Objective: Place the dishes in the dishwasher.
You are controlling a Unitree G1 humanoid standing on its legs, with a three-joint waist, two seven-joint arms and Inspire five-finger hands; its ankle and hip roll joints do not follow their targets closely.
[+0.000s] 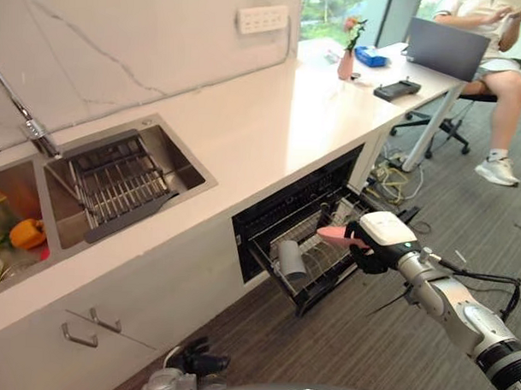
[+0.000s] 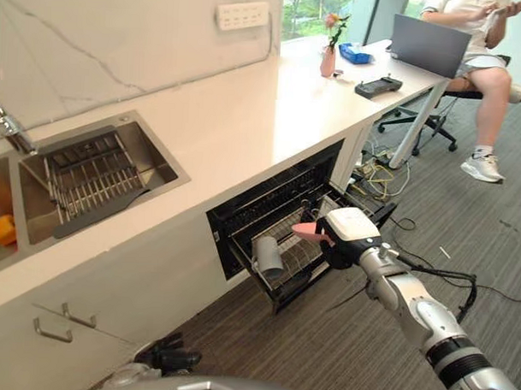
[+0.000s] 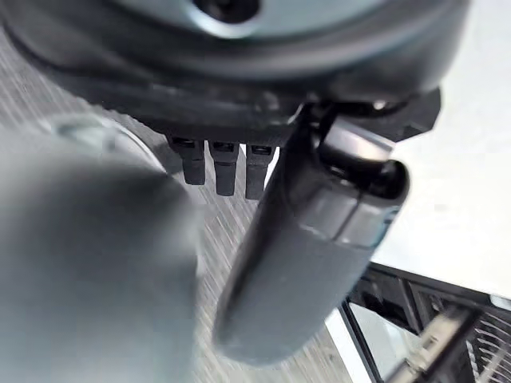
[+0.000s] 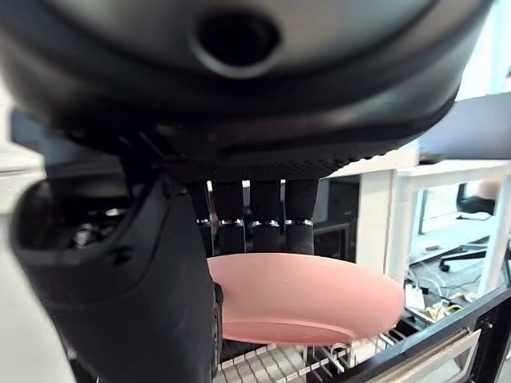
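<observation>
Right robot hand (image 1: 372,243), lower right of centre in the left eye view, has fingers (image 4: 254,211) and thumb closed on a pink plate (image 4: 307,297); grip is at the plate's rim, w/ most of the plate sticking out past the fingertips. Plate is held steeply tilted, just above the pulled-out dishwasher rack (image 1: 314,261), not yet down among the wires. A grey cup (image 1: 290,258) lies on its side in the rack, to the frame-left of the plate, apart from it.

Left robot hand (image 3: 303,239) shows close up in its own wrist view, fingers relaxed, nothing in it; idle.

Step in hand, by judgement: placing phase, plate carried to the rack, drop-off pending. Next move prob. calls for lowering the plate onto the rack clear of the cup, then letting go.

Further out: counter (image 1: 272,118) above the dishwasher, sink (image 1: 171,170) w/ drying rack at mid-left, laptop (image 1: 445,47) and a seated person (image 1: 496,58) at upper right.
</observation>
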